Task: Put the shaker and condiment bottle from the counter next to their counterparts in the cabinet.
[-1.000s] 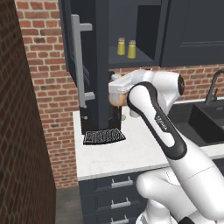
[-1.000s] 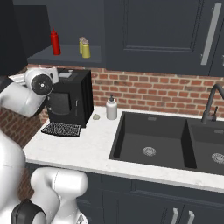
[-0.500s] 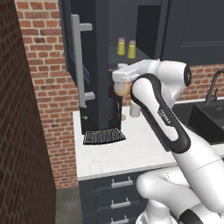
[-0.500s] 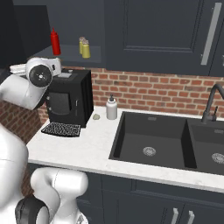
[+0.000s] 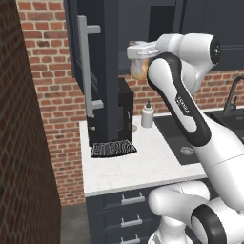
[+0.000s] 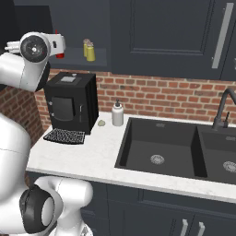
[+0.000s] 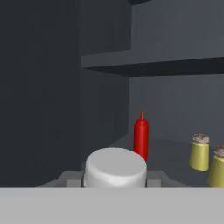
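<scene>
Two yellow shakers [image 7: 200, 152] stand on the cabinet [image 6: 73, 57] shelf to my right, a red bottle [image 7: 141, 137] upright further left and deeper in; nothing between it and my hand; my gripper [image 5: 138, 53] is clamped on the condiment bottle [image 5: 138, 69], raised at the shelf's mouth; on the counter [image 6: 92, 154] below: black coffee machine [image 6: 70, 102], white bottle [image 6: 118, 114], dark mat [image 6: 65, 136]; sink [image 6: 159, 147] alongside.
</scene>
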